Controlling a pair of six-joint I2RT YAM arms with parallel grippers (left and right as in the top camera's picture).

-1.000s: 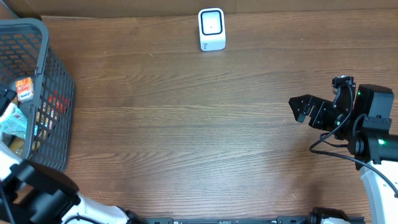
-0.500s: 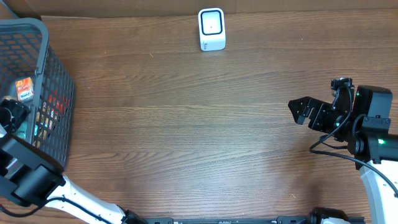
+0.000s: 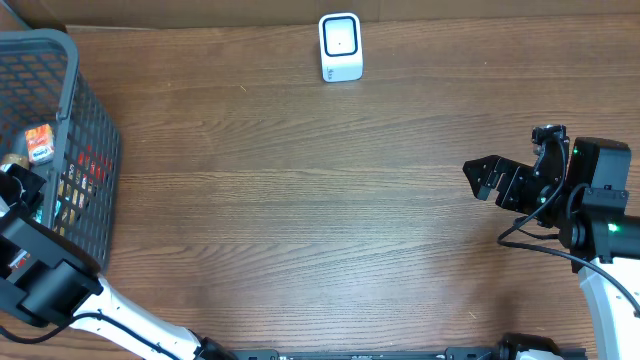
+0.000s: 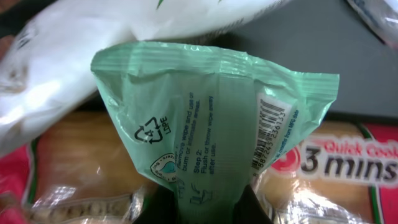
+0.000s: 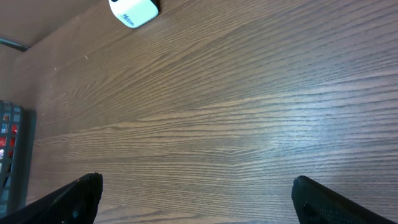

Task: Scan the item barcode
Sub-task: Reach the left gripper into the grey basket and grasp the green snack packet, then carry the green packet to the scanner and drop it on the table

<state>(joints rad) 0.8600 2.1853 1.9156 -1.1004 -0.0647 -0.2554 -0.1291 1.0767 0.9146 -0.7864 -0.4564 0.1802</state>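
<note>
The item is a pale green wipes packet (image 4: 205, 118) with a white barcode label (image 4: 271, 130) on its right side. It lies on top of other packets in the basket. My left gripper (image 4: 205, 204) is shut on the packet's lower end, which is pinched between its dark fingers (image 4: 160, 208). Seen from overhead, the left gripper (image 3: 18, 186) reaches down into the grey basket (image 3: 95, 110), and the packet is hidden under it. The white barcode scanner (image 3: 340, 47) stands at the table's far edge. My right gripper (image 3: 482, 177) hovers open over the table's right side, holding nothing.
A white bag (image 4: 124, 31) and noodle packs marked "3 mins" (image 4: 348, 165) lie around the green packet. The right wrist view takes in the scanner (image 5: 134, 10) at the top and the basket's edge (image 5: 9, 155) at the left, with bare wood between.
My left gripper has shifted inside the basket and gone from open to shut on the green packet. The right arm has stayed still and open.
</note>
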